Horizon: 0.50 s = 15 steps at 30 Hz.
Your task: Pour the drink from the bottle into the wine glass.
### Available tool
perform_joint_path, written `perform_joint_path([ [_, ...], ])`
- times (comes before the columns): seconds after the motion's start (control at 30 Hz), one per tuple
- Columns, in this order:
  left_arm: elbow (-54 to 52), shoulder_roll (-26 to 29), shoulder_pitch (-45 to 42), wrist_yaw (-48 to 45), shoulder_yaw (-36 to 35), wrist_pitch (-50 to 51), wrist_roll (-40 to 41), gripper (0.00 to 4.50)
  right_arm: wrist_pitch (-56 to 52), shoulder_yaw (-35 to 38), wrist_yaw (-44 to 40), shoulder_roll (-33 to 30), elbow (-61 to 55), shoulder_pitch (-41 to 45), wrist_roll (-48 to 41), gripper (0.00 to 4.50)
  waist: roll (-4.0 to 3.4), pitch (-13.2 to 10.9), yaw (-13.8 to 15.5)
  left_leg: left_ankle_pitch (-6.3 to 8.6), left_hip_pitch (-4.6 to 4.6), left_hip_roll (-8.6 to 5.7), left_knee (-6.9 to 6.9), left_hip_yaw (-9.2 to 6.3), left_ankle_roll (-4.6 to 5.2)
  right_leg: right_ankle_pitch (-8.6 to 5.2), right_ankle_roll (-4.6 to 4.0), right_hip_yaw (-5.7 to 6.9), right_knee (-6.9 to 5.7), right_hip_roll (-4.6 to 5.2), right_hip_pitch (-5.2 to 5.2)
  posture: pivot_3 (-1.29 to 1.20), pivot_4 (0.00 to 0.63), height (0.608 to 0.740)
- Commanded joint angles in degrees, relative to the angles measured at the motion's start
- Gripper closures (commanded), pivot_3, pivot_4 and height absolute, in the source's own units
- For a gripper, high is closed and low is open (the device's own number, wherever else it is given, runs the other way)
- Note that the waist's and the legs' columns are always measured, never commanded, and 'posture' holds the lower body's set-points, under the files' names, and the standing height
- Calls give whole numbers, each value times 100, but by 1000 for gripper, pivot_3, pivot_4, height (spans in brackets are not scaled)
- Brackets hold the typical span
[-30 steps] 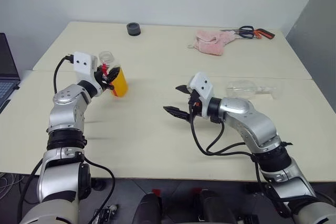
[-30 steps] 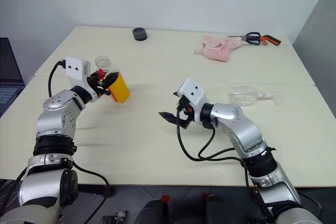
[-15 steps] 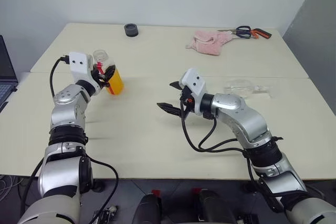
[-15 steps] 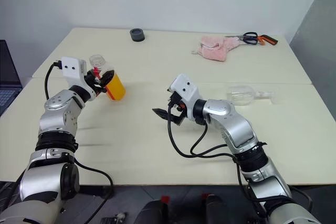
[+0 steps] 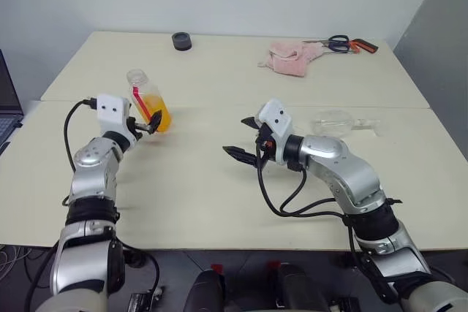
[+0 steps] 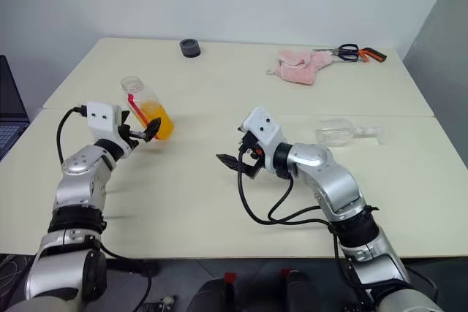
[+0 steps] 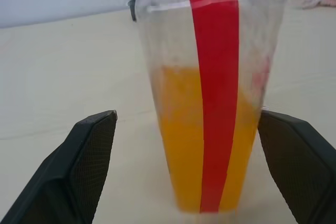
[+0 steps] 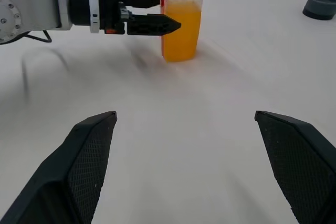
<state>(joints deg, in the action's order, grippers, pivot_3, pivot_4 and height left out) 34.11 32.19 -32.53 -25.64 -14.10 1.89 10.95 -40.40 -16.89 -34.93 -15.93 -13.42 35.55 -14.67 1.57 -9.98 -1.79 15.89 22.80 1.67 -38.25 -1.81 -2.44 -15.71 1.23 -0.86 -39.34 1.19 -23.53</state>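
The bottle (image 5: pixel 142 93) stands upright on the table at the left, its lower half filled with the orange drink (image 5: pixel 158 117) and a red strip down its side. My left gripper (image 5: pixel 148 123) is open, its fingers (image 7: pixel 84 161) on either side of the bottle's base and clear of it. Right of centre, the wine glass (image 5: pixel 338 120) lies on its side on the table. My right gripper (image 5: pixel 235 137) hovers open and holds nothing. It is at mid-table, between the bottle and the glass, and faces the bottle (image 8: pixel 181 19).
A pink cloth (image 5: pixel 289 58) and scissors (image 5: pixel 347 44) lie at the back right. A small dark round object (image 5: pixel 180 40) sits at the back edge. A laptop (image 5: pixel 6 100) stands off the table's left side. A seam (image 5: pixel 219 106) runs between two tabletops.
My left gripper has opened and let go of the bottle, which was upright in its grip and now stands on the table. The left hand has sunk and drawn back a little. The right arm has kept still.
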Motion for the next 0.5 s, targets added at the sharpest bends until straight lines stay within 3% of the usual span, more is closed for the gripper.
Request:
perform_joint_path([
  [0.03,-805,34,386,337,-280,102,59,49,-44,200,-67,-187,-503,-139,-111,0,0,0,3,0,0,1,0,-2,0,0,0,0,2,0,0,0,150,740],
  [0.3,-2487,147,1613,-252,91,490,80,49,-234,1029,-133,-1056,-1410,-788,-424,0,0,0,28,1,-2,-4,6,-26,1,0,0,2,18,7,12,0,150,740],
  [0.5,-2903,165,1766,-762,262,647,190,49,-127,1263,-80,-1463,-1670,-1168,-360,0,0,0,21,1,-5,0,9,-22,1,0,0,9,21,-4,16,0,150,740],
])
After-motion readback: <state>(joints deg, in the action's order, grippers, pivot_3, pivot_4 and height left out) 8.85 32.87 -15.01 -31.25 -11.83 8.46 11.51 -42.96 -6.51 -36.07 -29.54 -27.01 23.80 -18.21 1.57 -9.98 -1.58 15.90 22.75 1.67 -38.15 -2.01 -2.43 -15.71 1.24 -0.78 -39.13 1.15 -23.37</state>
